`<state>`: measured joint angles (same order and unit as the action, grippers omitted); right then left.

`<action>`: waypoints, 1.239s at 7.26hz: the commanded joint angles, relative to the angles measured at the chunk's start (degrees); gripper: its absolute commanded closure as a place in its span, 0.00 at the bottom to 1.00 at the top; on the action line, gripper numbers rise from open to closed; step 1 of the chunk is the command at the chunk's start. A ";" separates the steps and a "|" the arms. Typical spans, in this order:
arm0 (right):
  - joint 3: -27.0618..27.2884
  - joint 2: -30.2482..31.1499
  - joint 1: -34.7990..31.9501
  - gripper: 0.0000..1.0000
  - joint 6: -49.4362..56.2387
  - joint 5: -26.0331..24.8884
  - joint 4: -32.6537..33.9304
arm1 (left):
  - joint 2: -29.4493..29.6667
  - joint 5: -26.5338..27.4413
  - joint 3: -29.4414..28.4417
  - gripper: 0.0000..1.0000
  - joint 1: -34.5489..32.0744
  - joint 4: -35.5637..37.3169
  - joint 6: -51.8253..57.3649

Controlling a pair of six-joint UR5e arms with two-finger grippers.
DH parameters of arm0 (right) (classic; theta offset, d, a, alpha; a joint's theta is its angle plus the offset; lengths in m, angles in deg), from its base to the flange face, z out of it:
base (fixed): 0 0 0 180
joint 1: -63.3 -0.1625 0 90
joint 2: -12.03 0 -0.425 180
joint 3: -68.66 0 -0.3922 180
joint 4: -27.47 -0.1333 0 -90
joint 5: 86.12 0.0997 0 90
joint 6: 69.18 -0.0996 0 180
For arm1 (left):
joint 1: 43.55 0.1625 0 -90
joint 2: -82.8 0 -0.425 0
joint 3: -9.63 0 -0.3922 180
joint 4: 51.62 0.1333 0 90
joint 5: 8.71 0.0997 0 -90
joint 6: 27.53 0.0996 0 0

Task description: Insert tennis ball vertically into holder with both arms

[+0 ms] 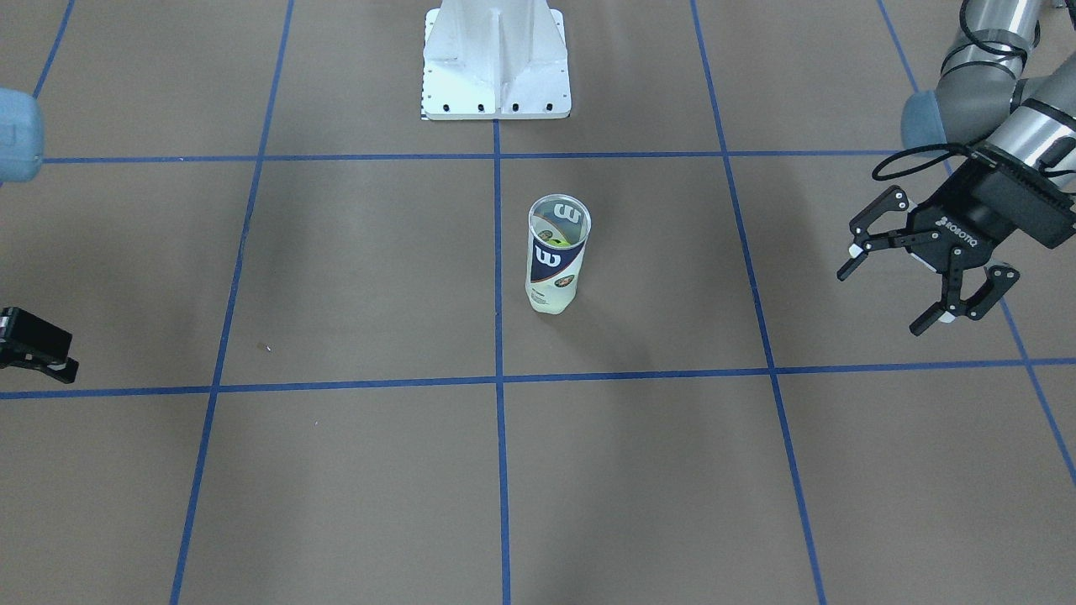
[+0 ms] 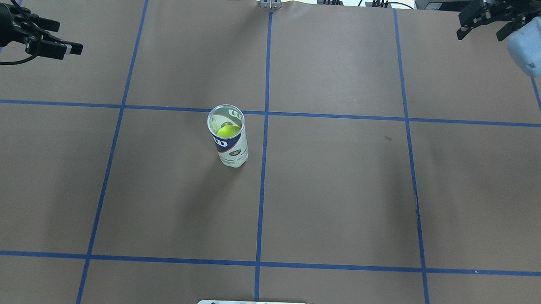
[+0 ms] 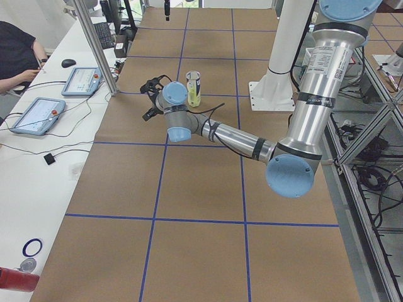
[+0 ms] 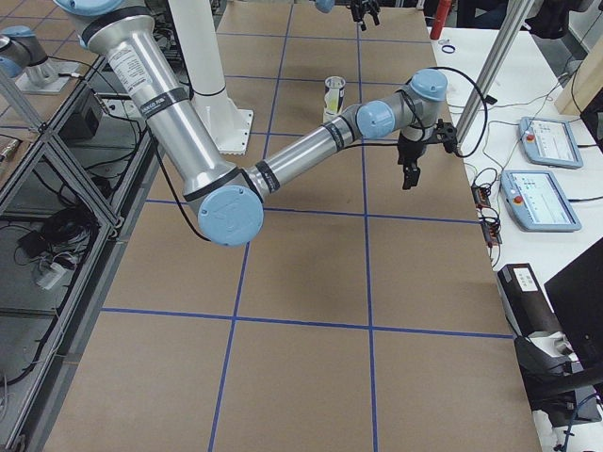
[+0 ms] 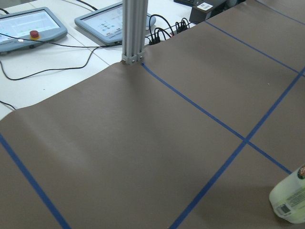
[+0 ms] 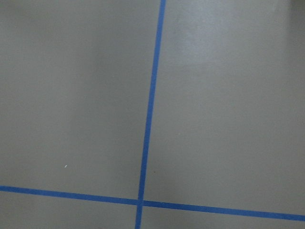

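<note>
The holder (image 1: 555,273), a clear can with a navy "W" label, stands upright near the middle of the table; it also shows in the overhead view (image 2: 231,145) and at the lower right edge of the left wrist view (image 5: 289,202). A yellow-green tennis ball (image 2: 228,131) sits inside it, below the rim. My left gripper (image 1: 883,298) is open and empty, hovering well off to the holder's side, also seen in the overhead view (image 2: 67,38). My right gripper (image 2: 481,33) is open and empty at the far opposite side, only partly seen at the front view's edge (image 1: 38,349).
The white pedestal base (image 1: 496,59) stands behind the holder on the robot's side. Blue tape lines grid the brown table cover. An aluminium post (image 5: 133,28) and teach pendants (image 5: 28,26) stand off the far table edge, where a person (image 3: 16,53) sits.
</note>
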<state>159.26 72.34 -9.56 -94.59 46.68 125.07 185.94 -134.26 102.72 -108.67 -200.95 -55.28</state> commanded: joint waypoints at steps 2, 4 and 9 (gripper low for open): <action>-2.09 2.53 -5.09 0.01 4.90 2.64 -0.12 | 1.61 2.34 -2.99 0.00 -0.70 6.36 1.45; -2.62 5.07 -6.68 0.01 9.49 1.77 -0.29 | 3.82 1.90 -2.91 0.00 -2.89 20.85 12.74; -3.14 14.14 -7.39 0.01 10.99 -5.97 -6.45 | 3.99 -0.99 -1.77 0.00 -13.15 56.66 38.08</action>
<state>156.33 85.59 -16.92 -83.71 41.80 118.67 189.28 -133.49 100.49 -118.15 -156.60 -29.16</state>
